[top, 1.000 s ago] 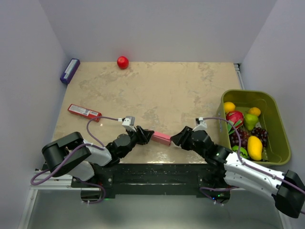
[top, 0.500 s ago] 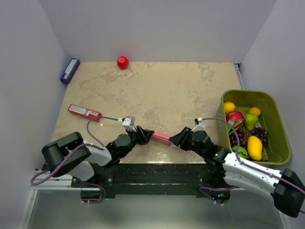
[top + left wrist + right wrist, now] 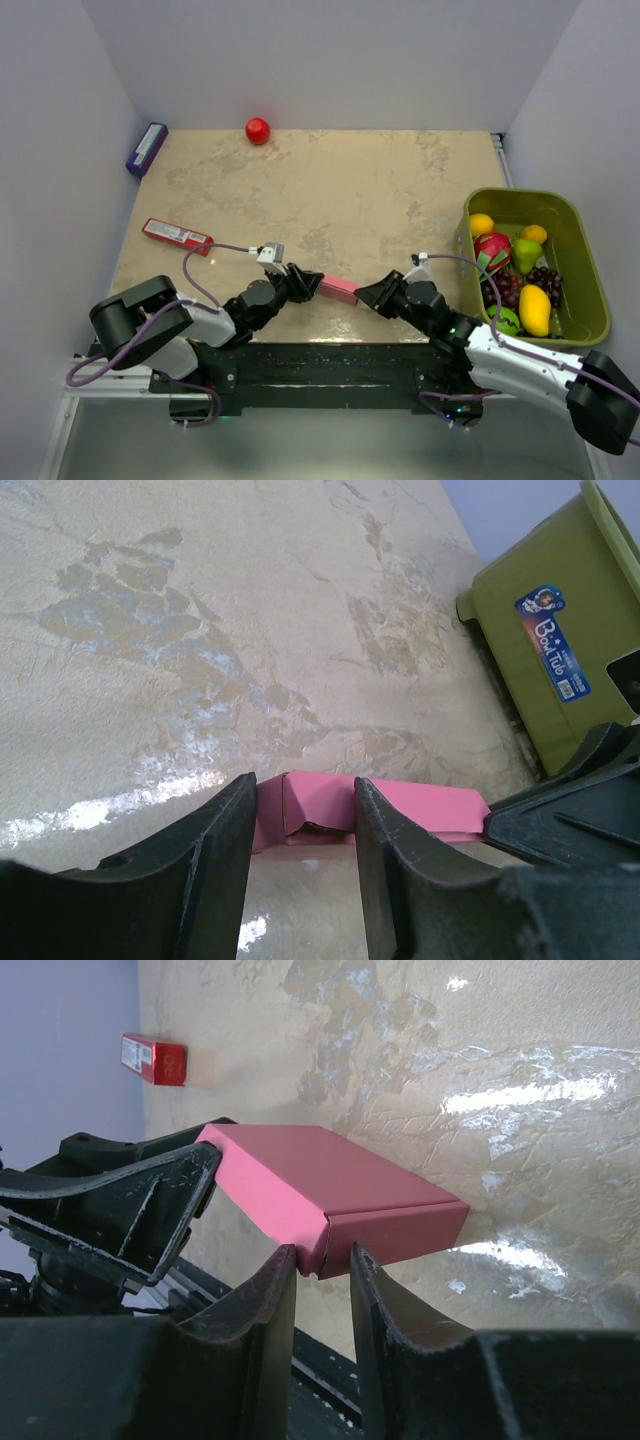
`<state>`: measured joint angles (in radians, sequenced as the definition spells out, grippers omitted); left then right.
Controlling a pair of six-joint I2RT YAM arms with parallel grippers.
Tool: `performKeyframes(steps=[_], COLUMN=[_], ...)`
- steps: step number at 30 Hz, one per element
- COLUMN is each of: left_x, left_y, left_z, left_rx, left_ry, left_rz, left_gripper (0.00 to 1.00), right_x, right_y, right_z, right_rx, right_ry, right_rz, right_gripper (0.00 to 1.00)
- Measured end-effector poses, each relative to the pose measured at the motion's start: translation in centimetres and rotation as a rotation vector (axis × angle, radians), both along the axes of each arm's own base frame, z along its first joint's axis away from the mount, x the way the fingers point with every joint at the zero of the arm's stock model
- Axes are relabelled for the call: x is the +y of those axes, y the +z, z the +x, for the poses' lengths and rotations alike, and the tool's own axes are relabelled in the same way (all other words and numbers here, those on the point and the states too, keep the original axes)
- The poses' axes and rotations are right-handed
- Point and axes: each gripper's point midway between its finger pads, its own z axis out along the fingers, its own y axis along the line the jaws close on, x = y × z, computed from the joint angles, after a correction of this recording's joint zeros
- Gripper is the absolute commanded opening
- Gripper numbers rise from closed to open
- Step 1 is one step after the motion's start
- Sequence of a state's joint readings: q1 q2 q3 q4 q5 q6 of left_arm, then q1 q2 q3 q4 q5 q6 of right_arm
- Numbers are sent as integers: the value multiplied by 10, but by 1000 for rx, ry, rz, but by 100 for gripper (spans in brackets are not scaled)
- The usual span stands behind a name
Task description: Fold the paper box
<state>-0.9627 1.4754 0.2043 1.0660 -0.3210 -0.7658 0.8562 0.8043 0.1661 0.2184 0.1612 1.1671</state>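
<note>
Top view: one paper box (image 3: 338, 289) lay between two grippers, the left gripper (image 3: 305, 283) and the right gripper (image 3: 366, 294), one at each end.

Left wrist: its jaws were clamped on one end of the box.

Right wrist: its jaws stood narrowly apart at the box's corner, and I could not tell whether they gripped it.

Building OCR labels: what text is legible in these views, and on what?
"BoliTub", last letters unsure: blue sticker on the green tub; its small print is unreadable.
On the red packet: white print, too small to read.
On the purple box: too small to read.
On the paper box: no print visible.
</note>
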Motion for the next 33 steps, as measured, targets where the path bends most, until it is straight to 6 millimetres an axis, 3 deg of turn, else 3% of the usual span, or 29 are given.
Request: performKeyframes(steps=[4,15,23,33], left_x=[0,6,2,6], left_y=[-1,2,6,9], left_z=[1,5,2,2], left_rx=[-4,-21,12,38], left_ry=[4,24,-6,-6], left_rz=[3,24,82,135], left_gripper=[0,1,18,50], right_x=[2,5,0,1], right_y=[-4,-3,-2,-2], right_z=[1,6,3,5], right_rx=[-2,-8,8,18], right_ry=[-6,-24,-29,-29], right_rz=[21,68,39,13], right_gripper=[14,5,4,4])
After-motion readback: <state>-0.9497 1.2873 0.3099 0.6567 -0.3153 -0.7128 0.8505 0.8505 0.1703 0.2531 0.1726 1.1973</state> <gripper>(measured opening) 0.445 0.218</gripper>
